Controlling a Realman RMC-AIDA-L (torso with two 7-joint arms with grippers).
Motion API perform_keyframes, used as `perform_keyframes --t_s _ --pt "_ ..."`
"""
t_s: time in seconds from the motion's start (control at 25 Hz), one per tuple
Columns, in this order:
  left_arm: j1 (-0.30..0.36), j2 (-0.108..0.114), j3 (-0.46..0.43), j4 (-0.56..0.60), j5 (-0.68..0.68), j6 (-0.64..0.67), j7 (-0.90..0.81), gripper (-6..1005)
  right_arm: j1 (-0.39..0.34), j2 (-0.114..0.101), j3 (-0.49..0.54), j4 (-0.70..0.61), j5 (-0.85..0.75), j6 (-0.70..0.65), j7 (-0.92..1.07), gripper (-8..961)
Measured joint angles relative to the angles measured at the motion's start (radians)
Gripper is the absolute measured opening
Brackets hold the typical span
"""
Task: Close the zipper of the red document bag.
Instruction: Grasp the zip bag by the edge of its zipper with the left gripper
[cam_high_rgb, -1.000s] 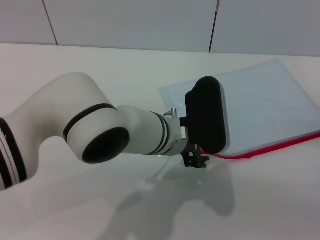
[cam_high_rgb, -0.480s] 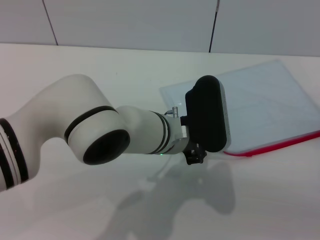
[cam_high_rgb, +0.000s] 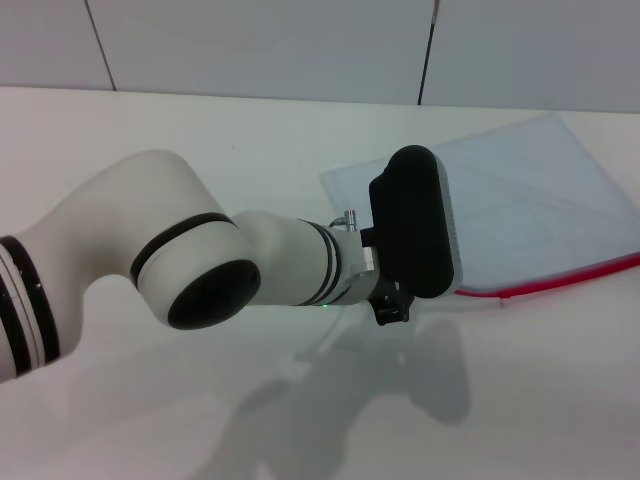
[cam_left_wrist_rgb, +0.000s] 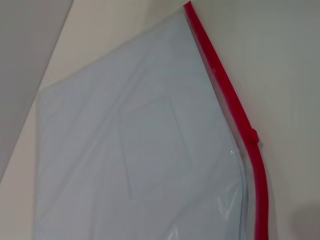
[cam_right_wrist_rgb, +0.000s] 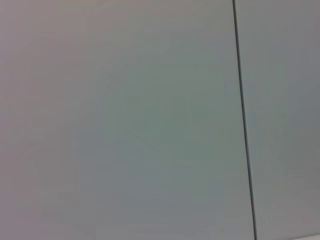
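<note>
Bag's red edge has shifted slightly. We are judging the red document bag light, floppy, slippery; pinch the zipper slider. Left claw nearly closed.

head looks down; left wrist hovers close over the red document bag

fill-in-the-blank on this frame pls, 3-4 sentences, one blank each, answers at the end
1. The flat translucent pale blue document bag lies on the white ____.
2. The thin zipper strip along one edge of the bag is coloured ____.
3. In the head view, the ____ arm's gripper is at the bag's near corner.
4. The right wrist view shows only a plain ____, no bag.

Missing words: table; red; left; wall
</note>
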Motion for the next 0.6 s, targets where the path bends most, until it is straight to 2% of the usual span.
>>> perform_keyframes --t_s 0.4,0.6 --pt "0.011 0.002 0.007 -0.013 0.002 0.031 -0.019 91 0.0 0.0 0.011 0.005 0.008 -0.003 0.0 878" --pt "0.076 0.009 -0.034 -0.118 0.011 0.062 -0.03 59 0.0 0.0 0.02 0.007 0.003 -0.005 0.023 878"
